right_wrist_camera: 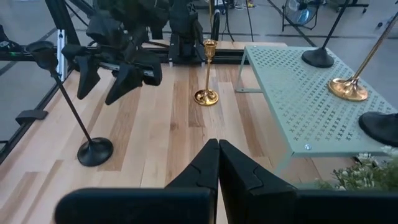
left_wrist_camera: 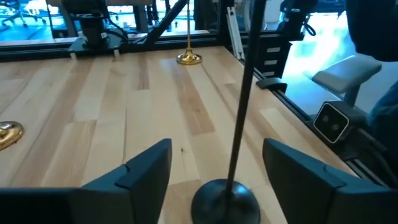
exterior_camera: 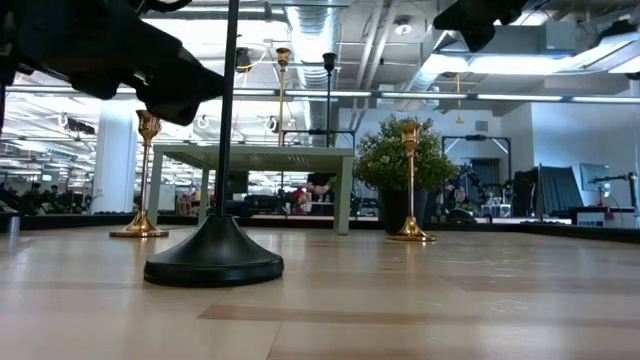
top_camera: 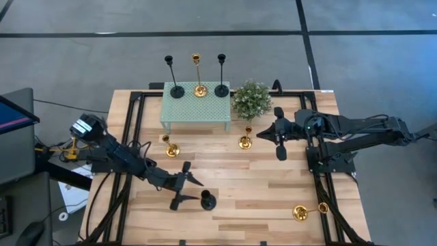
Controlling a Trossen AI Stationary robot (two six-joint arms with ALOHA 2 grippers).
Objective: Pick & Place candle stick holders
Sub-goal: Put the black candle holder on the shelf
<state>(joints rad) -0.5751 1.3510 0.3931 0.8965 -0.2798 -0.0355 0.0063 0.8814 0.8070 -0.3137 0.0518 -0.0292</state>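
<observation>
1. High view: the left gripper (top_camera: 184, 184) sits low over the wooden table (top_camera: 259, 178), near its front-left part, jaws spread apart. The black candle holder (top_camera: 207, 200) stands upright just beyond the fingertips, its stem free of both fingers. The right gripper (top_camera: 278, 133) hangs over the table's right half near the potted plant (top_camera: 251, 100), jaws pressed together and holding nothing. On the mint-green little table (top_camera: 196, 106) stand two black holders (top_camera: 177, 91) with a gold holder (top_camera: 199, 89) between them. Two more gold holders (top_camera: 171, 148) stand on the wood in front of it, and another gold one (top_camera: 302, 212) stands upright near the front right
2. Low view: the black candle holder (exterior_camera: 214, 255) stands upright on its round base, its thin stem rising out of the frame; the dark left gripper (exterior_camera: 150, 60) is level with the upper stem, just beside it
3. Left wrist view: the black stem (left_wrist_camera: 245, 93) rises between the two wide-set fingers (left_wrist_camera: 146, 171), touching neither; the base (left_wrist_camera: 224, 200) rests on the wood between the fingertips
4. Right wrist view: the right gripper's (right_wrist_camera: 217, 155) fingers meet with no gap, empty; across the table the left gripper (right_wrist_camera: 115, 71) stands just beside the black holder (right_wrist_camera: 93, 149)
</observation>
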